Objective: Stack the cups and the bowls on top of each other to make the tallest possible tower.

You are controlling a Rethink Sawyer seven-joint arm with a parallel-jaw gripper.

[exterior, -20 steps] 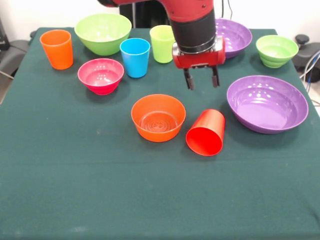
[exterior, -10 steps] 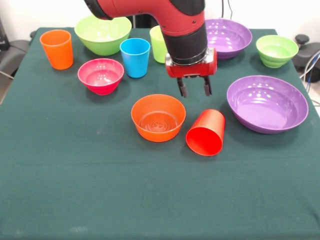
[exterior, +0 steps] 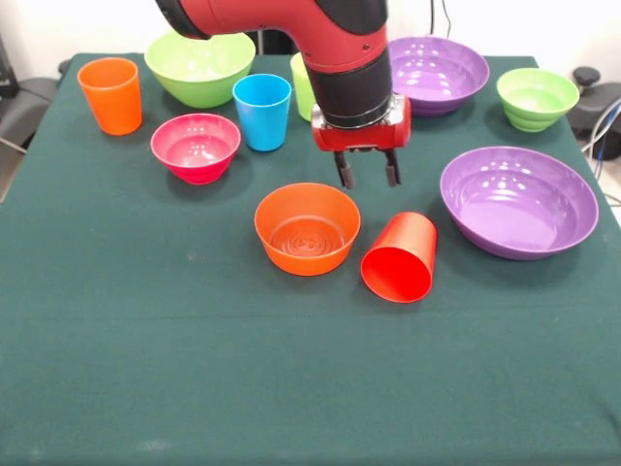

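The claw [exterior: 366, 177] hangs empty, fingers partly spread, above the glossy orange plastic bowl [exterior: 307, 228]. Light, stiff and probably slippery, it seems best pinched across its thin rim.

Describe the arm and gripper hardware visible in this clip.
One glossy red arm with a wide black cylindrical wrist band. Below it sits a boxy red gripper housing carrying two short, dark, narrow fingers. No cables or markings show on it.
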